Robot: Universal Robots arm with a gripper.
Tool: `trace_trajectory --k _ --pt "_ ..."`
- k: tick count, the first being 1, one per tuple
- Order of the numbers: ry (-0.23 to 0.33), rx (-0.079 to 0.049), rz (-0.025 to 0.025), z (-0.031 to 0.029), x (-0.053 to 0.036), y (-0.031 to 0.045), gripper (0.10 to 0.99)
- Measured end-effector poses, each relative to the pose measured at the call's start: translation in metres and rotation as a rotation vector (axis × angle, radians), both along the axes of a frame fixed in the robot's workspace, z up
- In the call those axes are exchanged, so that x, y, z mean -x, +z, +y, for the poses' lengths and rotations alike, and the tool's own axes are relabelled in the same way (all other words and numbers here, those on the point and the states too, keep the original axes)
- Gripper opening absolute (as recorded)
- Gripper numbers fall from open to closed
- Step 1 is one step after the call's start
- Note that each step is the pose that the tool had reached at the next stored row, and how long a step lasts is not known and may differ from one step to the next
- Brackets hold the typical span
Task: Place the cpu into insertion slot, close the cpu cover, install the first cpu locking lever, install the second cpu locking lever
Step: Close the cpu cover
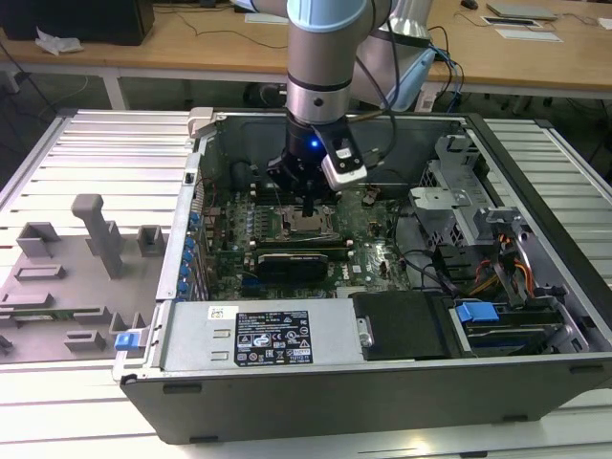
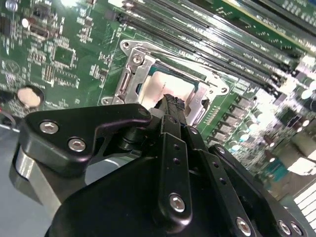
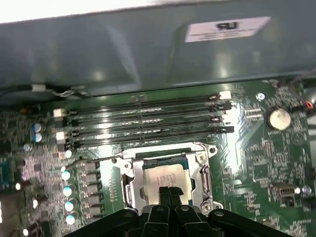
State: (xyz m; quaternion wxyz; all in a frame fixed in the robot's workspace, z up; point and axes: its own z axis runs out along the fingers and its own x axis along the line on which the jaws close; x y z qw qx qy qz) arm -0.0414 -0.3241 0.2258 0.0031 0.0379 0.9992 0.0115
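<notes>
The cpu (image 3: 165, 174) lies flat in the insertion slot (image 3: 163, 157), its pale silver top showing through the window of the cpu cover (image 3: 205, 175). The cover's silvery frame is down around the chip in both wrist views: cpu (image 2: 158, 88), cover (image 2: 131, 79). My gripper (image 3: 166, 190) is shut, its two black fingers pressed together with nothing between them, and the tip sits right over the near edge of the chip (image 2: 170, 101). In the exterior view the gripper (image 1: 308, 206) hangs straight down over the socket (image 1: 308, 228). A thin wire lever (image 3: 89, 160) runs out from one socket corner.
Long black memory slots (image 3: 148, 118) run beside the socket, with the grey case wall (image 3: 148, 49) beyond them. A coin cell (image 3: 278, 118) sits on the board. The power supply (image 1: 277, 335), drive cage (image 1: 497, 258) and cables crowd the case. A grey fixture tray (image 1: 86, 258) lies outside.
</notes>
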Motion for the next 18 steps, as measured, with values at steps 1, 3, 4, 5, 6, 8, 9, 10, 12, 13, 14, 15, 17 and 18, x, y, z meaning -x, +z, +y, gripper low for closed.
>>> trace_trajectory --k 1,3,4,5,6,8,9,10,12,13,14,15,17,18 --pt "0.019 0.000 -0.0001 0.0000 0.0000 -0.0001 0.106" --pt "0.061 0.000 0.0000 0.0000 0.0000 -0.0003 0.106" --pt "0.071 0.003 -0.0005 0.0001 0.0000 -0.0004 0.106" --pt "0.074 0.009 -0.0012 0.0001 0.0003 -0.0004 0.106" --pt "0.075 0.016 -0.0020 0.0000 0.0007 -0.0004 0.106" --pt "0.075 0.033 -0.0045 0.0000 0.0020 -0.0004 0.106" --pt "0.075 0.039 -0.0062 0.0000 0.0027 -0.0004 0.106" --pt "0.075 0.043 -0.0101 0.0000 0.0043 -0.0004 0.106" --pt "0.076 0.044 -0.0181 0.0000 0.0077 -0.0007 0.106" --pt "0.076 0.044 -0.0208 0.0000 0.0095 -0.0008 0.106" --pt "0.077 0.044 -0.0260 0.0000 0.0138 -0.0015 0.106" --pt "0.077 0.044 -0.0296 0.0000 0.0169 -0.0020 0.106" --pt "0.078 0.044 -0.0394 0.0000 0.0227 -0.0036 0.106" --pt "0.079 0.043 -0.0447 0.0000 0.0253 -0.0043 0.106"
